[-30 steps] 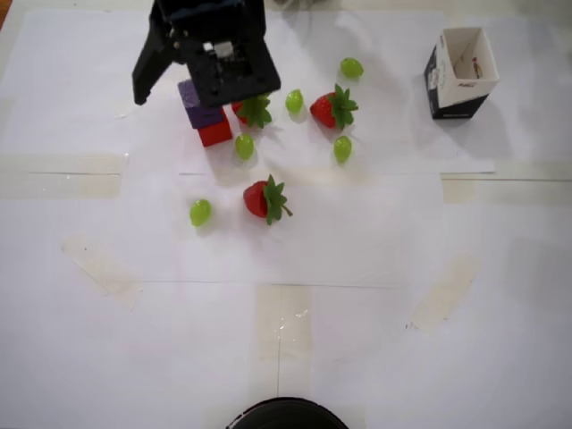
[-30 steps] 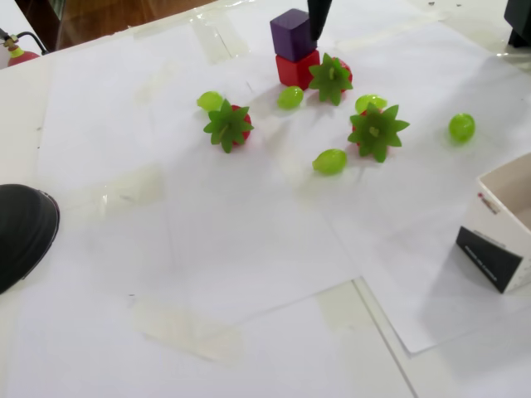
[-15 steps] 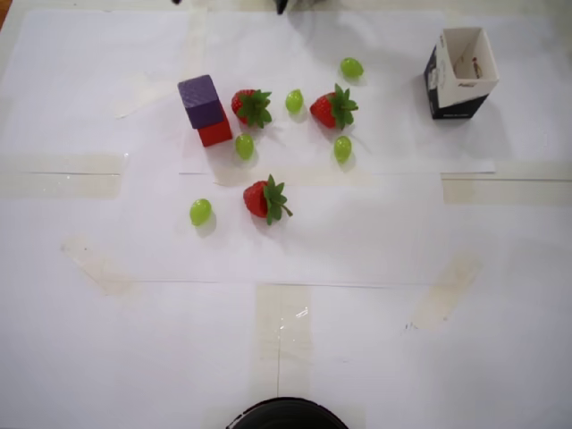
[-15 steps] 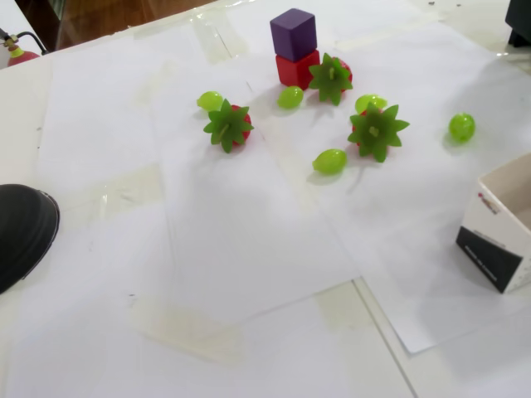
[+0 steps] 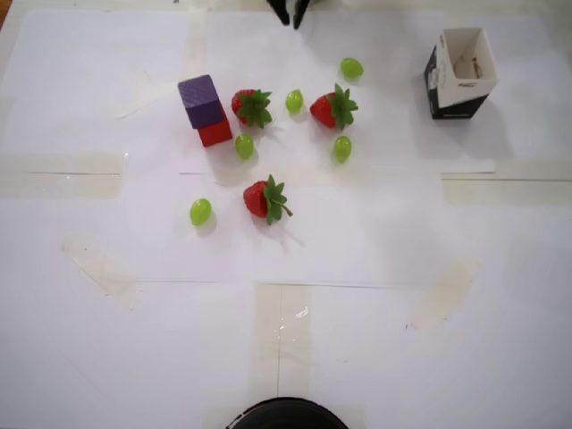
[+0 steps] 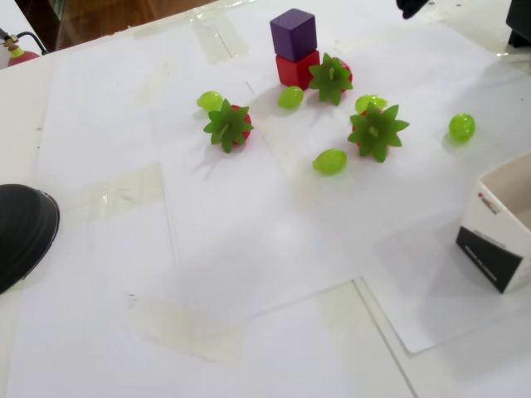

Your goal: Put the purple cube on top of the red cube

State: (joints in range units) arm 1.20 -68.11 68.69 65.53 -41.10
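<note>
In the overhead view, far left of the group, a green grape (image 5: 200, 212) lies alone on the white paper (image 5: 107, 80) that covers the counter (image 5: 500, 375). Just right of it and further up the frame, the purple cube (image 5: 200, 99) sits on top of the red cube (image 5: 214, 133); the fixed view shows the stack plainly, with the purple cube (image 6: 293, 34) resting squarely on the red cube (image 6: 297, 69) and nothing touching either.

Moving right in the overhead view, a second grape (image 5: 244, 146) lies just beside the red cube, and a strawberry (image 5: 252, 106) with green leaves sits close to the stack's right side. Below these, another strawberry (image 5: 265, 198) lies apart from the rest. Further right come a third grape (image 5: 294, 101), a third strawberry (image 5: 332, 108), a grape below it (image 5: 342, 148) and one above it (image 5: 351, 67).

At the top edge, only the dark tips of the hand (image 5: 290, 12) poke into the overhead frame, well apart from the cubes. The two tips seem to stand slightly apart, though so little shows that I cannot tell for sure; the fixed view gives just a dark sliver (image 6: 410, 7).

Far right, an open white and black carton (image 5: 459, 72) stands upright. A dark round object (image 5: 286, 416) sits at the bottom edge.
</note>
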